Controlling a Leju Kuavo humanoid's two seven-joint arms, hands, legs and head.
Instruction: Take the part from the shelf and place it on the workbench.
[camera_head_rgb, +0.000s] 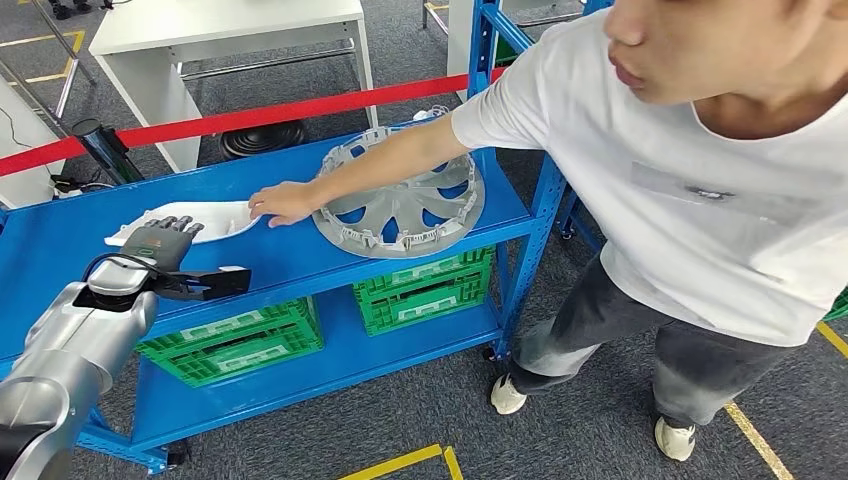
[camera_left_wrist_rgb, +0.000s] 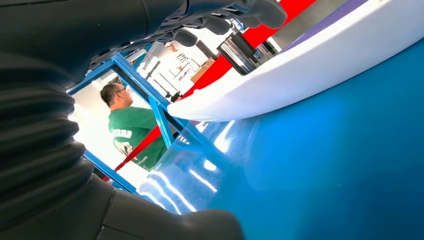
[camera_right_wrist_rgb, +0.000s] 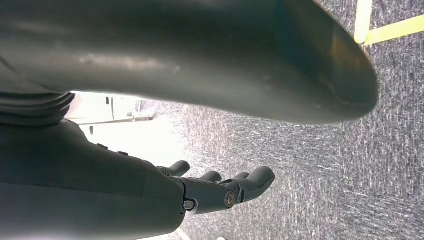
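resting at the left of the head view, my left hand (camera_head_rgb: 160, 243) lies with fingers spread over the near end of the white part (camera_head_rgb: 215, 218), which sits on the blue shelf (camera_head_rgb: 60, 235). a person's hand (camera_head_rgb: 283, 203) touches its far end, beside a grey wheel cover (camera_head_rgb: 400, 195). my right hand (camera_right_wrist_rgb: 220, 190) hangs with fingers apart, holding nothing, above grey carpet.

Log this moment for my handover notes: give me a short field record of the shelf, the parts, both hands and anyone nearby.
shelf: blue shelf, green crates on the lower level
white part: white part lies flat on the top level
hubcap: grey hubcap lies beside it
left hand: left hand at the white part's near end, fingers over its edge; grip unclear
right hand: right hand hangs over carpet, holding nothing
person: person's hand touches the white part
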